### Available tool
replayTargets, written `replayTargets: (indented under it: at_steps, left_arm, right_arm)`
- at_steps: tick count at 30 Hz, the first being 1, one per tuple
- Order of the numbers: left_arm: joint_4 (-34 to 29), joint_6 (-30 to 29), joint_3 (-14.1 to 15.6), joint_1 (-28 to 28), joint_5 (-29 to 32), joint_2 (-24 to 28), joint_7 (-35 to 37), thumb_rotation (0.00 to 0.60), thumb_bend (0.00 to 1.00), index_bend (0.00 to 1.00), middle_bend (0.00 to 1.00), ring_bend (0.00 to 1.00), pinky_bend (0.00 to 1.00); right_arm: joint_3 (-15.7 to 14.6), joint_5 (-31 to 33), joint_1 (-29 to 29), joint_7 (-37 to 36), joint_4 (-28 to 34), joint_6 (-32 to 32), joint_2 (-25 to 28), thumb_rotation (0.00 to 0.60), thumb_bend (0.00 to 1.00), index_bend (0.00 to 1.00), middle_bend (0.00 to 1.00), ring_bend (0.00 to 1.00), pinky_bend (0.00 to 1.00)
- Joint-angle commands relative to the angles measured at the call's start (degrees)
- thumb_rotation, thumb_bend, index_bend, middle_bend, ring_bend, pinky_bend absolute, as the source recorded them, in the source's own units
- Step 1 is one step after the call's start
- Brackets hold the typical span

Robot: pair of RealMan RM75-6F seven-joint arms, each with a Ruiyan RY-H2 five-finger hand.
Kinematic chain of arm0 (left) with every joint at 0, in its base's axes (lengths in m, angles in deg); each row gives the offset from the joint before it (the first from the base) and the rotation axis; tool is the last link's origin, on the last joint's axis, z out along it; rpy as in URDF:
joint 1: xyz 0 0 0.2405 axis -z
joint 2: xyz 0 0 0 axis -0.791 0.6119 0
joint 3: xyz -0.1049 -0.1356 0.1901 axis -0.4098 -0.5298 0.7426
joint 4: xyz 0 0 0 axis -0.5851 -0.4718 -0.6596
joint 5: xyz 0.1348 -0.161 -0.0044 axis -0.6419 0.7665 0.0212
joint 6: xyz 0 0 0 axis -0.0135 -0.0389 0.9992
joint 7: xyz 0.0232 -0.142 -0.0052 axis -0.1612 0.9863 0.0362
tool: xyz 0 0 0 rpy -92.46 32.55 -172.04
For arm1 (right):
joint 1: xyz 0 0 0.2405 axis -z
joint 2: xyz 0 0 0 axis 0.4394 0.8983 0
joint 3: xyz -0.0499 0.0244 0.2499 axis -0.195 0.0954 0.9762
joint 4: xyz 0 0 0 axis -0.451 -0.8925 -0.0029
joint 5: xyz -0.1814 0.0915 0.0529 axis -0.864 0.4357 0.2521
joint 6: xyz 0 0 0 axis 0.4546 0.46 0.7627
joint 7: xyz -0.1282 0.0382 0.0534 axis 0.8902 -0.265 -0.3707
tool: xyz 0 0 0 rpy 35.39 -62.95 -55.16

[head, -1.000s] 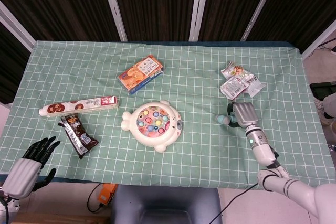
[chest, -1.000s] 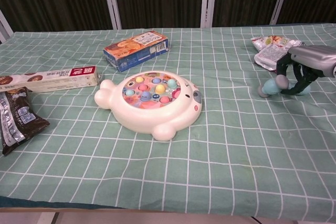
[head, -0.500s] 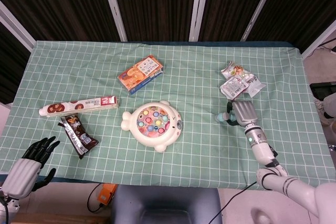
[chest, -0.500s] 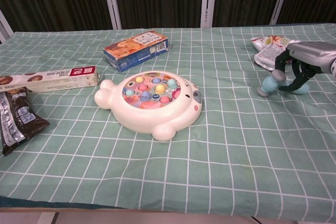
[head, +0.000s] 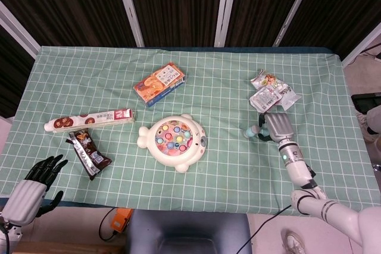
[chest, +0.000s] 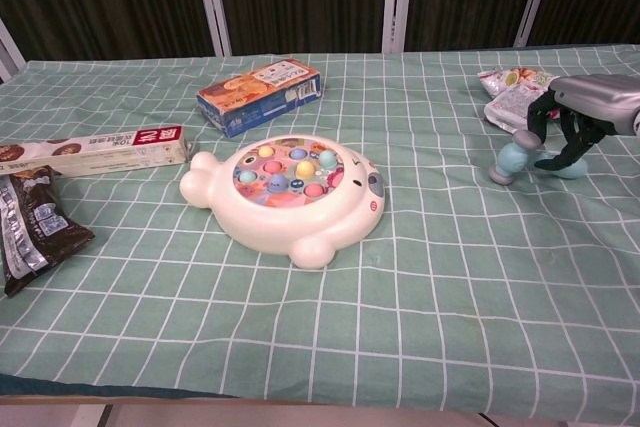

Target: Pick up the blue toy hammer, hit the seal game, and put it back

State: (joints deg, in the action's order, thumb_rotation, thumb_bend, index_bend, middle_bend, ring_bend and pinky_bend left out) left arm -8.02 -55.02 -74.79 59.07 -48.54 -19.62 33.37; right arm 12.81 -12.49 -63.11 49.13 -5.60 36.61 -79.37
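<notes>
My right hand [chest: 585, 112] is curling around the blue toy hammer [chest: 512, 156], w/ snack packets [head: 271, 94] just beside it at 12 o'clock. The seal game [head: 174, 140] is sitting mid-table at 9 o'clock from the hammer, bare cloth between. The table's near edge [head: 238, 206] is lying at 6. Only the head view is showing my left hand [head: 33, 190], fingers spread, off the table at 7 o'clock.

Seal game [chest: 290, 197] glossy plastic; tablecloth [chest: 420, 287] matt cloth.
</notes>
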Motion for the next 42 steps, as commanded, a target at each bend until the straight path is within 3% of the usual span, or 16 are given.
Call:
replayTargets:
  at_steps: [1, 25, 31, 35, 39, 42]
  left_arm:
    - [0.02, -0.06, 0.02, -0.03, -0.04, -0.01, 0.01, 0.6, 0.41, 0.0, 0.03, 0.03, 0.13]
    - [0.15, -0.96, 0.15, -0.38, -0.56, 0.16, 0.5, 0.6, 0.41, 0.0, 0.03, 0.03, 0.13]
    - [0.25, -1.24, 0.09, -0.46, -0.55, 0.26, 0.88, 0.6, 0.41, 0.0, 0.03, 0.03, 0.13]
    - [0.4, -1.53, 0.0, -0.59, -0.44, 0.31, 1.23, 0.6, 0.41, 0.0, 0.03, 0.03, 0.13]
    - [0.46, -1.64, -0.17, -0.67, -0.21, 0.13, 1.06, 0.6, 0.41, 0.0, 0.03, 0.03, 0.13]
    - [0.43, -1.92, -0.32, -0.78, -0.15, -0.02, 0.8, 0.6, 0.41, 0.0, 0.03, 0.03, 0.13]
  right_arm:
    - [-0.03, 0.06, -0.06, 0.31, 0.1, 0.07, 0.06, 0.6, 0.38, 0.65, 0.55, 0.64, 0.67]
    - [-0.14, 0.09, 0.88, 0.41, 2.94, 1.76, 2.4, 0.6, 0.38, 0.65, 0.55, 0.64, 0.67]
    - [-0.14, -3.07, 3.33, -3.64, 8.59, 6.69, 6.22, 0.6, 0.38, 0.62, 0.53, 0.62, 0.65]
    - [-2.83, -7.76, 8.0, -5.55, 16.8, 13.08, 12.43, 0.6, 0.38, 0.43, 0.39, 0.44, 0.54]
    - [-8.7, -11.38, 15.19, 2.6, 29.22, 21.1, 21.3, 0.6, 0.33, 0.13, 0.14, 0.14, 0.31]
    - [-13.31, -14.09, 22.02, 7.76, 36.46, 29.45, 25.01, 0.6, 0.3, 0.02, 0.02, 0.02, 0.18]
